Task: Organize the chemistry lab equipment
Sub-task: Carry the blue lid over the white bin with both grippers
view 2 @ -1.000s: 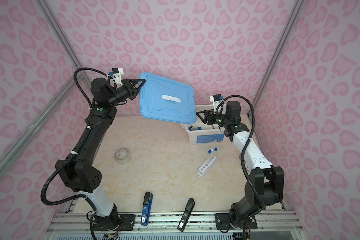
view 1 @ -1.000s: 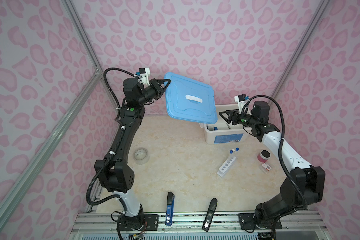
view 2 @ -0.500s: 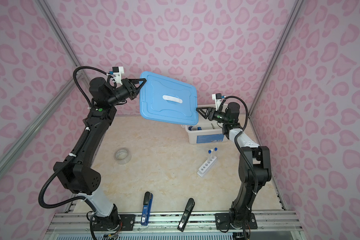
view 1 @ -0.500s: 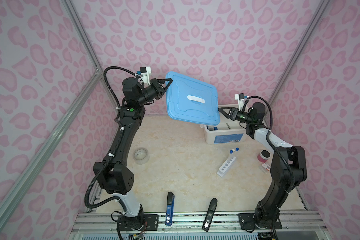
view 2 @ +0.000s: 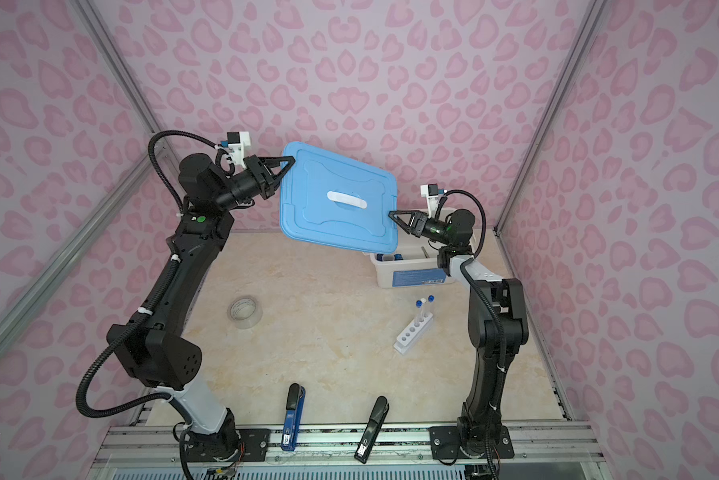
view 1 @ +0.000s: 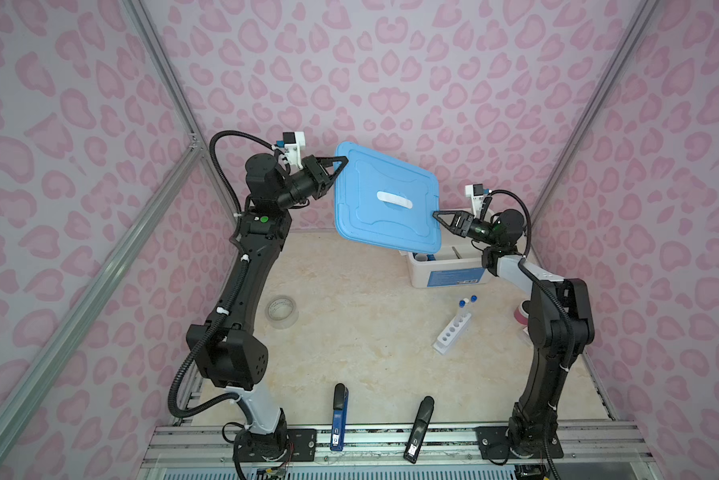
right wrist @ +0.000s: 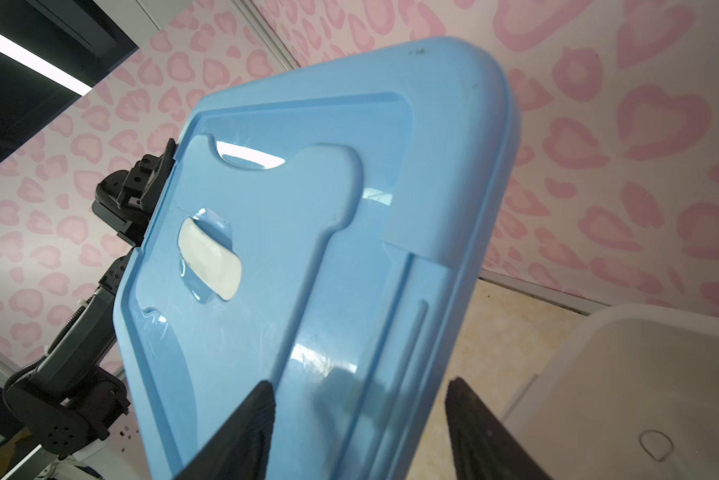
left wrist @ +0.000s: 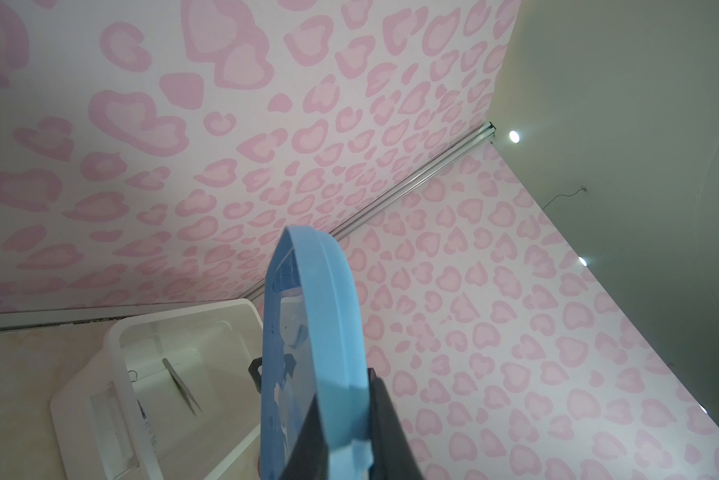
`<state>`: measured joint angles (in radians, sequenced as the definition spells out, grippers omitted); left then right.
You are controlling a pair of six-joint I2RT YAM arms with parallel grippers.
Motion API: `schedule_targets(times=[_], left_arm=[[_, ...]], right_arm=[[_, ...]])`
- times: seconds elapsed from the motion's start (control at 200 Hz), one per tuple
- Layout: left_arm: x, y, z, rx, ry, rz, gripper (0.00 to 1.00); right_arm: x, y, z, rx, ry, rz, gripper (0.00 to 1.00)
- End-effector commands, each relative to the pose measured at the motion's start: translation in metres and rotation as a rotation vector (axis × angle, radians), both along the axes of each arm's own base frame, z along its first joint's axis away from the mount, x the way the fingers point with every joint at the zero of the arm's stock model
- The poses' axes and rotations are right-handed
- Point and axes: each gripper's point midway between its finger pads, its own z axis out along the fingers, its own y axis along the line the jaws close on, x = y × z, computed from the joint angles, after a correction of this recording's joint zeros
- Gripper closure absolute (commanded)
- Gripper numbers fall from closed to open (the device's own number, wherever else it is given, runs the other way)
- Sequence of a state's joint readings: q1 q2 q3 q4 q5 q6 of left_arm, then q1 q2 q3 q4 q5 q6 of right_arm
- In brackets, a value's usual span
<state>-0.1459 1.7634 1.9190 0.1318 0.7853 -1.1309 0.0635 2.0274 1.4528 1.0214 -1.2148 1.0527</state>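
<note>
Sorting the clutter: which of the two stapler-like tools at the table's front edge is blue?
The stapler-like tool with the blue body, nearer the left arm's base; the black stapler-like tool lies toward the right arm.

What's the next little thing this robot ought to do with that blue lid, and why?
Probably close the right jaws on the lid. The left jaws alone pinch one edge and hold it tilted in the air, partly over the white box, while the right jaws stand open astride the opposite edge, so a second grip would steady it.
</note>
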Motion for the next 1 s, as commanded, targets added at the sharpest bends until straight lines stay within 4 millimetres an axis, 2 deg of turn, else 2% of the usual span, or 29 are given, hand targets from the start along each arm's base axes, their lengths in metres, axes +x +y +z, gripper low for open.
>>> schedule_targets(times=[0.0, 0.06, 0.235, 0.43, 0.555, 0.855, 0.94, 0.995], left_arm=[[-0.007, -0.001, 0.013, -0.003, -0.06, -0.01, 0.96], [-0.005, -0.001, 0.009, -0.004, -0.051, -0.007, 0.96], [0.006, -0.002, -0.003, 0.015, -0.041, 0.003, 0.96], [0.028, -0.006, -0.032, 0.039, -0.001, 0.009, 0.97], [0.044, -0.008, -0.053, 0.079, 0.018, 0.042, 0.97], [0.083, -0.033, -0.112, 0.118, 0.101, 0.027, 0.94], [0.094, -0.043, -0.125, 0.128, 0.119, 0.017, 0.93], [0.1, -0.049, -0.134, 0.134, 0.133, 0.011, 0.93]], right_arm=[[-0.012, 0.007, 0.016, 0.048, -0.046, 0.072, 0.35], [-0.017, 0.011, 0.03, 0.064, -0.081, 0.1, 0.36], [-0.022, 0.014, 0.032, 0.073, -0.077, 0.134, 0.43], [-0.018, 0.004, 0.03, 0.081, -0.045, 0.116, 0.53], [-0.017, -0.004, 0.03, 0.087, -0.028, 0.106, 0.54], [0.005, -0.036, 0.021, 0.081, 0.031, -0.009, 0.55], [0.018, -0.048, 0.01, 0.03, 0.072, -0.077, 0.57], [0.025, -0.054, -0.004, -0.015, 0.118, -0.121, 0.58]])
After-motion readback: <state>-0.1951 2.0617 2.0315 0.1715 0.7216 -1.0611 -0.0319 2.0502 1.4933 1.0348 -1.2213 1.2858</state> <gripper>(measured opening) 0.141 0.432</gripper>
